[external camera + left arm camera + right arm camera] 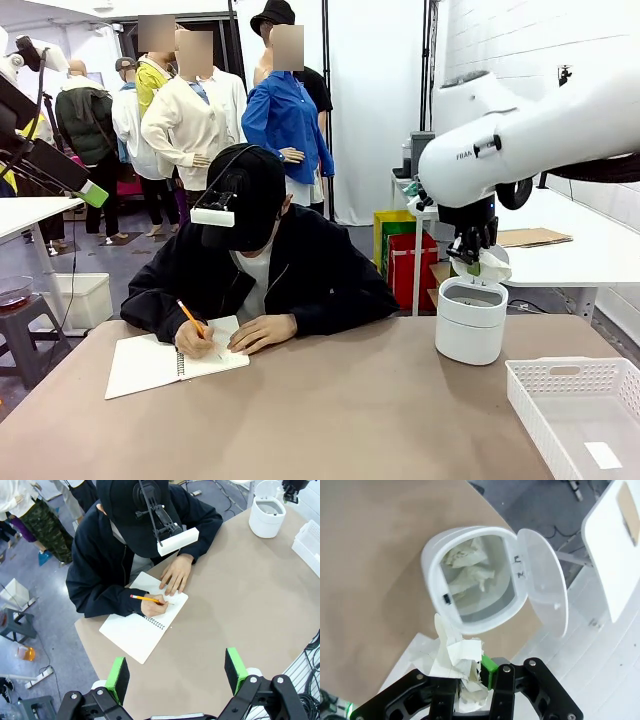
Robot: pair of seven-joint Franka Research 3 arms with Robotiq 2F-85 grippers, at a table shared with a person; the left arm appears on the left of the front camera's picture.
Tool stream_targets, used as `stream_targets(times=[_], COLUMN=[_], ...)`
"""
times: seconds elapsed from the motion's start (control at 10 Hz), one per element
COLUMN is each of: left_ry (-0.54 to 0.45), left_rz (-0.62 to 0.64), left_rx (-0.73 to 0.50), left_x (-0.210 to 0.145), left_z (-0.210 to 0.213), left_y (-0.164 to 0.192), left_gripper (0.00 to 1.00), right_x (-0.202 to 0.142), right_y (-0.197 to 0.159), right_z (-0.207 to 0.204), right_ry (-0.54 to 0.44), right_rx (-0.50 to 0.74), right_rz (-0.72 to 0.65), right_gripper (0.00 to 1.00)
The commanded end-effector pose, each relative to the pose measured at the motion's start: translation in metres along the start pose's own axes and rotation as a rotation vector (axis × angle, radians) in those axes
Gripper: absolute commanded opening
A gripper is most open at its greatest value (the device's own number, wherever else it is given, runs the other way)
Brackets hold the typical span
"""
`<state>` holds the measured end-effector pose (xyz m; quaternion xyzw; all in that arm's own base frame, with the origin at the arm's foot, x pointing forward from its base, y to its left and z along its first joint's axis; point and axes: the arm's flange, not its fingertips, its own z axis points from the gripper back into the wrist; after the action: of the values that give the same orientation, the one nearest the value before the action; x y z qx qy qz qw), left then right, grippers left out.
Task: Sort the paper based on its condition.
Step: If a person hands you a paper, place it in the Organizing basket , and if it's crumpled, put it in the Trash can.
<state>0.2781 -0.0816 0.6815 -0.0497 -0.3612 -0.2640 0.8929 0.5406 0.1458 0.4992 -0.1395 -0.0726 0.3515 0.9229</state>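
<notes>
1. Hovering above the open white bin (470, 325) at the tabletop's (330, 410) right, your right claw (471, 250) is clenched on the paper (493, 266).
2. Crumpled sheets (470, 575) lie inside that bin.
3. Your left claw (176, 672) hangs released over the near tabletop, holding nothing.
4. At the far left, a person (260, 270) writes in a notebook (150, 365).

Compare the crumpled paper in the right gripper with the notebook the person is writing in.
The paper is a creased, lumpy wad; the notebook lies open and flat. The paper is pinched in the right gripper above the open white bin; the notebook rests on the table under the person's writing hand. Both are white.
</notes>
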Motion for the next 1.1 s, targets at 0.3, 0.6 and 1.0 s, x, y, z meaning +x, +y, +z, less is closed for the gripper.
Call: stream_targets(times=[0.3, 0.6, 1.0], left_ry=[0.000, 0.000, 0.000], left_rz=[0.002, 0.002, 0.002], left_rx=[-0.001, -0.001, -0.001], left_x=[0.000, 0.000, 0.000], left_z=[0.000, 0.000, 0.000], left_y=[0.001, 0.001, 0.001], left_gripper=[1.00, 1.00, 1.00], right_x=[0.026, 0.032, 0.026], right_y=[-0.026, -0.021, -0.015], right_z=[-0.052, -0.067, -0.068], right_ry=[-0.044, -0.049, -0.026], right_rx=[-0.002, 0.039, 0.022], right_rz=[-0.022, -0.006, 0.004], right_gripper=[0.00, 0.00, 0.21])
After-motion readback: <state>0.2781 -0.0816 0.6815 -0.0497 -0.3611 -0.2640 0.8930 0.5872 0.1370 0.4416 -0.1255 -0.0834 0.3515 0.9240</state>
